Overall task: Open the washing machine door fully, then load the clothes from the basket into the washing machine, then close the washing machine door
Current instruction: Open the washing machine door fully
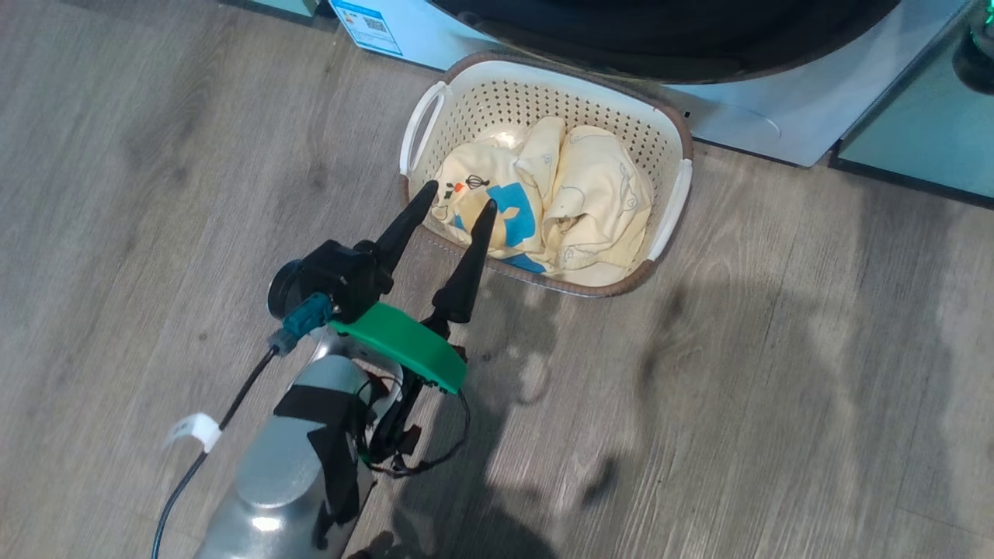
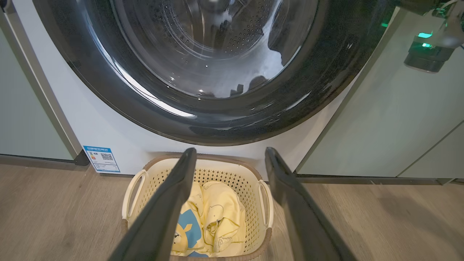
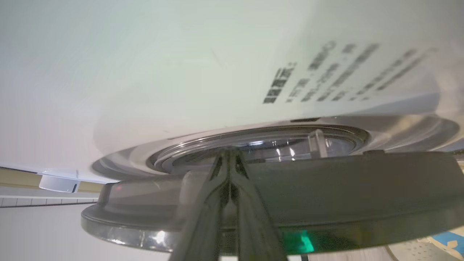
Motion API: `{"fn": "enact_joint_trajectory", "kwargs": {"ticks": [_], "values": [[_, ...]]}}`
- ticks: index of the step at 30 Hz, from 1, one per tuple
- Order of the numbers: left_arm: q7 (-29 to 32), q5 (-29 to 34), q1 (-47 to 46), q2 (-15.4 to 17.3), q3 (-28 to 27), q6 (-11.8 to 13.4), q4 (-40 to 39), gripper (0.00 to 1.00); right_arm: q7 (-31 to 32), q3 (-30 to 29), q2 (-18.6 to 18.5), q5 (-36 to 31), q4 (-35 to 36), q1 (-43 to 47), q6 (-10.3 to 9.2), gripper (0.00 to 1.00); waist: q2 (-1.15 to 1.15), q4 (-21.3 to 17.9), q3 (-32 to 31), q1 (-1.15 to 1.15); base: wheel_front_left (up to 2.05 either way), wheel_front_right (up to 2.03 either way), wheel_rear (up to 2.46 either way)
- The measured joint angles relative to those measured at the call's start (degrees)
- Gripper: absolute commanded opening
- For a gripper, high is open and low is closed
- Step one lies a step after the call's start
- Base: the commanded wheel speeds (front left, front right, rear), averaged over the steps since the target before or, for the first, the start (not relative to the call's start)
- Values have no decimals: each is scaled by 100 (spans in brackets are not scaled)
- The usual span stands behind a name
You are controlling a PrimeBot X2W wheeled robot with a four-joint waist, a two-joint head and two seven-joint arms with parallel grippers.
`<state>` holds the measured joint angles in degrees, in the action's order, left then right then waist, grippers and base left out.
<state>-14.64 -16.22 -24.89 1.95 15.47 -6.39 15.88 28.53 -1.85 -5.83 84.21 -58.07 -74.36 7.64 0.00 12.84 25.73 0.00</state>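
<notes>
My left pincer (image 1: 460,196) is spread wide and holds nothing, its two dark fingers aimed at the near-left edge of the basket (image 1: 543,97). The head view looks down into that basket. It sits on the wooden floor (image 1: 776,349) just in front of the washing machine (image 1: 738,116). The clothes (image 1: 590,194) are bunched inside, pale yellow, with the blue printed patch on the side nearest my fingertips. The tips overlap the rim in that view, and I cannot tell how high above it they hang.

The left wrist view adds the front that the head view cuts off. There I see the washing machine door (image 2: 232,127), round and glossy black, with the steel drum (image 2: 217,32) visible through its glass. A blue-and-white sticker (image 2: 101,158) marks the lower corner, and pale-green cabinets (image 2: 380,127) flank the machine. The basket lies framed between my two fingers, below the door.

My right pincer (image 3: 228,154) is closed, its fingers pressed together with nothing between them. Its wrist view runs along the door's dark edge, where the glass bowl (image 3: 261,143) bulges toward a pale surface with blurred print. The fingertips end right at that edge, but I cannot tell whether they touch it.
</notes>
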Motion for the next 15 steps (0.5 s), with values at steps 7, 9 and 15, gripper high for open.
{"fn": "enact_joint_trajectory", "kwargs": {"ticks": [7, 9, 15], "values": [[0, 1, -1, 0, -2, 15, 8, 100, 338, 76, -19, 3, 2, 45, 0, 0, 0, -38, -62, 0, 0, 0, 0], [0, 1, -1, 0, -4, 35, 8, 100, 430, 98, -18, 26, 45, 121, 0, 0, 0, -53, -86, 0, 0, 0, 0], [0, 2, 1, 1, -24, 52, 11, 100, 838, 213, -8, 160, 252, 382, 0, 0, 0, -105, -170, 0, 0, 0, 0]]}}
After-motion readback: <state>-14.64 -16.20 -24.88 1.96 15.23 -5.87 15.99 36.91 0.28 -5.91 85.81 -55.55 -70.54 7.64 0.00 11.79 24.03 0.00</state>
